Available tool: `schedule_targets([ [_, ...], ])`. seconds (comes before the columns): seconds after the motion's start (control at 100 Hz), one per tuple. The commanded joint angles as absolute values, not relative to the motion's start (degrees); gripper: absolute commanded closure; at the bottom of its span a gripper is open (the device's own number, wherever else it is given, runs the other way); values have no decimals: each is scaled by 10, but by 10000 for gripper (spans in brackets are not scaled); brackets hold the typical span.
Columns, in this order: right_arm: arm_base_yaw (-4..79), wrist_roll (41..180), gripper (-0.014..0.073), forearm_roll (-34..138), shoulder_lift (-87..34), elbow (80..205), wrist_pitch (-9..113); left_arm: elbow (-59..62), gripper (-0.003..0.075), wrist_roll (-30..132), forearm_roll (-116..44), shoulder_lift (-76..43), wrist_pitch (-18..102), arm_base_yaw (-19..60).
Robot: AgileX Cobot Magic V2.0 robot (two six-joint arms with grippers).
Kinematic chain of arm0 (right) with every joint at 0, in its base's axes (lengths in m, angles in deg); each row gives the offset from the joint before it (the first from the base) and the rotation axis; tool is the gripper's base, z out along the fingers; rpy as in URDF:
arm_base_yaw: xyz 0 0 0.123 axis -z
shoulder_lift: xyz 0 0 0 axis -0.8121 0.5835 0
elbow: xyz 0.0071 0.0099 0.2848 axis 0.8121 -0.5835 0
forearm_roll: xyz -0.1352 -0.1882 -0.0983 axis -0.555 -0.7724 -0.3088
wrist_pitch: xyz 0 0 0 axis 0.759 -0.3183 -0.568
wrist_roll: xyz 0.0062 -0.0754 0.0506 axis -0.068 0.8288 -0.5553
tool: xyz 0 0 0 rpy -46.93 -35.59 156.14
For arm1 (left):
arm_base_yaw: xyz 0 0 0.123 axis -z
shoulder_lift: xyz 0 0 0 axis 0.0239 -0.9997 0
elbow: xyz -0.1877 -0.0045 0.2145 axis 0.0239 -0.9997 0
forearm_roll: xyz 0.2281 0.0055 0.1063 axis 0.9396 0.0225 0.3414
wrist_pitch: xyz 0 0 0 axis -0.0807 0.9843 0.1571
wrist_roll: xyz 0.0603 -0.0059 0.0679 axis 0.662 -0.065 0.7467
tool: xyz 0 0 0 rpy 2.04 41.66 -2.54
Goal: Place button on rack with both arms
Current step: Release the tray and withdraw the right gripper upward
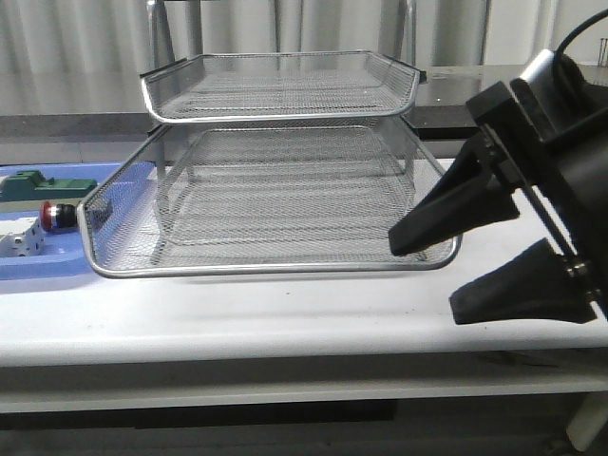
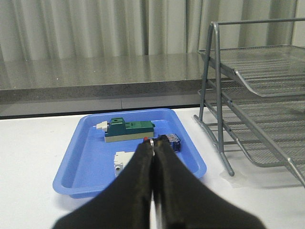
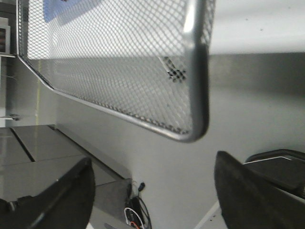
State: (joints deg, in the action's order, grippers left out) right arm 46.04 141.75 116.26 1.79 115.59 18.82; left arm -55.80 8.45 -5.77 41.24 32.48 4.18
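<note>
- step in hand looks like the pickup: the small red-headed push button [image 1: 57,215] lies in the flat blue plastic tray [image 2: 86,157], untouched, left of the silver wire-mesh rack [image 1: 285,261].
- left gripper [image 2: 153,148], matte black, fingers pressed together and empty, points at the button; it must spread before grasping.
- right gripper [image 1: 446,275] hangs spread wide, empty, by the rack's chrome front corner.

The right arm [image 1: 560,142] is matte black and bulky, with a silver cylinder part, a black cable, and wedge-shaped fingers [image 1: 446,214].
</note>
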Motion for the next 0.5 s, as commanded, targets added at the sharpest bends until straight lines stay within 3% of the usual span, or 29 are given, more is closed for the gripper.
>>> schedule_targets([
  [0.0, 463, 1375, 65, 1125, -31, 1165, 177, -590, 741, 78, -62, 431, 279, 41],
  [0.49, 463, 1080, 65, 721, -234, 1243, 215, -590, 741, 78, -62, 431, 279, 41],
])
